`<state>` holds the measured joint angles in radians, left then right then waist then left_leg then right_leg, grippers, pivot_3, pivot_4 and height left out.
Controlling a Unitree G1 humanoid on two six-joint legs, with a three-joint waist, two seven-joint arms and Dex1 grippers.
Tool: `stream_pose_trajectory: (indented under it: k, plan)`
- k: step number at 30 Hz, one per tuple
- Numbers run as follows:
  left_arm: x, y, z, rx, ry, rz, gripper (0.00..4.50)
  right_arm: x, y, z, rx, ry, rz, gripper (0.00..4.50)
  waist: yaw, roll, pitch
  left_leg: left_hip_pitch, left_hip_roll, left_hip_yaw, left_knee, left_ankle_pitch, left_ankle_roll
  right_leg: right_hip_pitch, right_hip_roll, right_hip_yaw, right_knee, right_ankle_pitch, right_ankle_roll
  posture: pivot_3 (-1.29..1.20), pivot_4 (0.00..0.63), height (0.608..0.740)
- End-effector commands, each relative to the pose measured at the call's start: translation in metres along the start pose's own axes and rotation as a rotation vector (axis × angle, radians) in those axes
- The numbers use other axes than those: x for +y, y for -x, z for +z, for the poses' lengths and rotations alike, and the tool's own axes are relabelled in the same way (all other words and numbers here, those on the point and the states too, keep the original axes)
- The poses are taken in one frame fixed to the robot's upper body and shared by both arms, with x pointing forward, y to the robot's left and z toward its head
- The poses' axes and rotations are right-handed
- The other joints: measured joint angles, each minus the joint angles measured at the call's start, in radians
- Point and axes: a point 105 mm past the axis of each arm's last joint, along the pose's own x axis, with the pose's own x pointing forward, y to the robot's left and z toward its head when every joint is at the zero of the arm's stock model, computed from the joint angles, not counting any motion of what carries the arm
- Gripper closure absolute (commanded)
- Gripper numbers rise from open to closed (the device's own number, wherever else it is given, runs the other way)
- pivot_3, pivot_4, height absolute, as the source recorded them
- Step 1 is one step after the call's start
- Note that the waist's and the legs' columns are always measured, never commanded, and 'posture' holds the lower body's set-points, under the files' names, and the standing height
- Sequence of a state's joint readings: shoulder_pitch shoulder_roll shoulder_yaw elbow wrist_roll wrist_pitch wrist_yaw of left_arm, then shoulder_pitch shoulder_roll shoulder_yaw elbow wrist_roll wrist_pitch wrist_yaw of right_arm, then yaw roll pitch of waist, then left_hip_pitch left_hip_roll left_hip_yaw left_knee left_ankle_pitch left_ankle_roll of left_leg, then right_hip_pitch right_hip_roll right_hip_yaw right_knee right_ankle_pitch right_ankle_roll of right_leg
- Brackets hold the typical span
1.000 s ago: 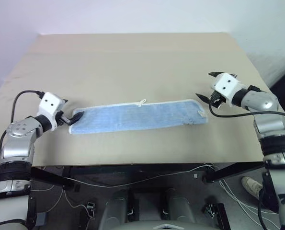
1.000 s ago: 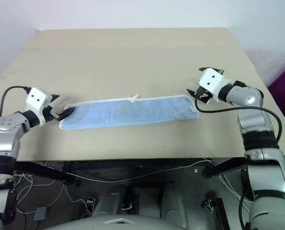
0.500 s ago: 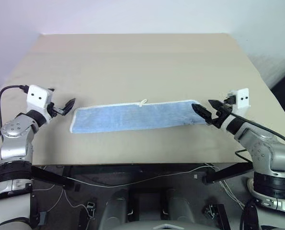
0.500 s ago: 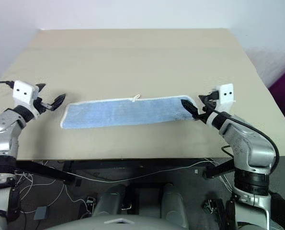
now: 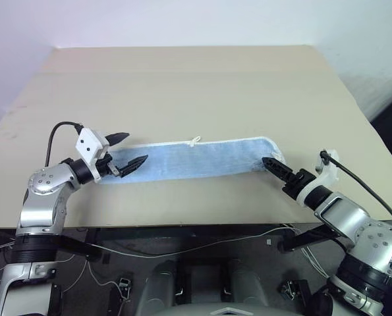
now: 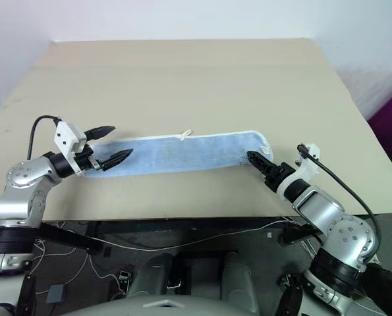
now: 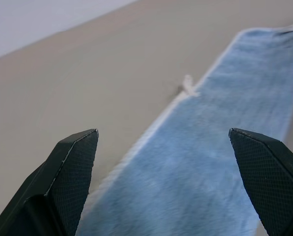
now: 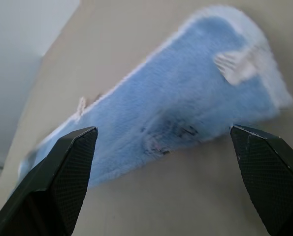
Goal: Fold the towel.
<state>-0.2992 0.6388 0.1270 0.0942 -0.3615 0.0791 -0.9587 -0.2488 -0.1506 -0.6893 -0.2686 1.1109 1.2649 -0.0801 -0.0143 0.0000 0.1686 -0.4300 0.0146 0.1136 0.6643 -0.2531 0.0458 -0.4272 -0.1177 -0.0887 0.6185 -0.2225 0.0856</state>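
Light-blue terry towel (image 5: 192,159) is lying flat and stretched out lengthwise across the tan table (image 5: 182,85), w/ the white loop tag (image 5: 195,140) sticking off its far long edge, roughly mid-length. Both arms are sitting at the short ends: left gripper (image 5: 126,150) is hanging over the towel's left end w/ its jaws spread wide and nothing between them, and right gripper (image 5: 275,166) is pointing at the right end, also spread wide and empty, tips just beside the cloth. So imo the towel's already folded once lengthwise and this is the pre-grab bit. To do it well, I'm thinking each pincer needs to be straddling a corner or the short hem, not the middle of the pile, and pinching only the top layer edge w/o dragging the cloth sideways, bc thin terry is prob going to bunch if it gets pushed. The head cams are giving the whole layout, both ends at once. Right wrist cam is showing stuff they aren't really: a pale stitched patch (image 8: 240,64) near the rounded end and some dark smudges (image 8: 168,137) on the nap.
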Motion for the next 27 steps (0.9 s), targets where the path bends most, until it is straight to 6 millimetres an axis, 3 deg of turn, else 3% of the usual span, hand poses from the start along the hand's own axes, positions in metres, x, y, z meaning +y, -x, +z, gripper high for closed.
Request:
stream_pose_trajectory:
  k: [1, 17, 20, 27]
  plan:
    - [-0.011, -0.002, 0.008, -0.016, -0.020, -0.052, 0.06, 0.004, -0.005, 0.006, -0.029, -0.072, 0.004, 0.00, -0.001, 0.000, 0.000, 0.000, 0.000, 0.000, 0.000, 0.000, 0.000, 0.000, 0.000, 0.000, 0.000, 0.000, 0.000, 0.00, 0.150, 0.740]
    - [-0.029, -0.006, 0.009, -0.024, 0.000, -0.104, 0.06, -0.003, -0.037, 0.014, -0.102, -0.313, -0.064, 0.00, -0.004, -0.001, -0.001, 0.000, 0.001, 0.000, 0.000, 0.000, 0.000, 0.001, 0.002, 0.000, 0.000, 0.000, 0.000, 0.00, 0.150, 0.740]
    - [-0.029, -0.007, 0.009, -0.025, 0.000, -0.106, 0.02, -0.008, -0.037, 0.017, -0.126, -0.336, -0.083, 0.56, -0.004, -0.001, -0.001, 0.000, 0.001, 0.000, 0.000, 0.000, 0.000, 0.001, 0.003, 0.000, 0.000, 0.000, 0.000, 0.00, 0.150, 0.740]
    - [-0.033, -0.009, 0.008, -0.030, 0.005, -0.118, 0.02, -0.011, -0.035, 0.025, -0.169, -0.348, -0.080, 2.95, -0.002, 0.000, 0.000, 0.000, 0.001, 0.000, 0.000, 0.000, 0.000, 0.001, 0.002, 0.000, 0.000, 0.000, 0.000, 0.00, 0.150, 0.740]
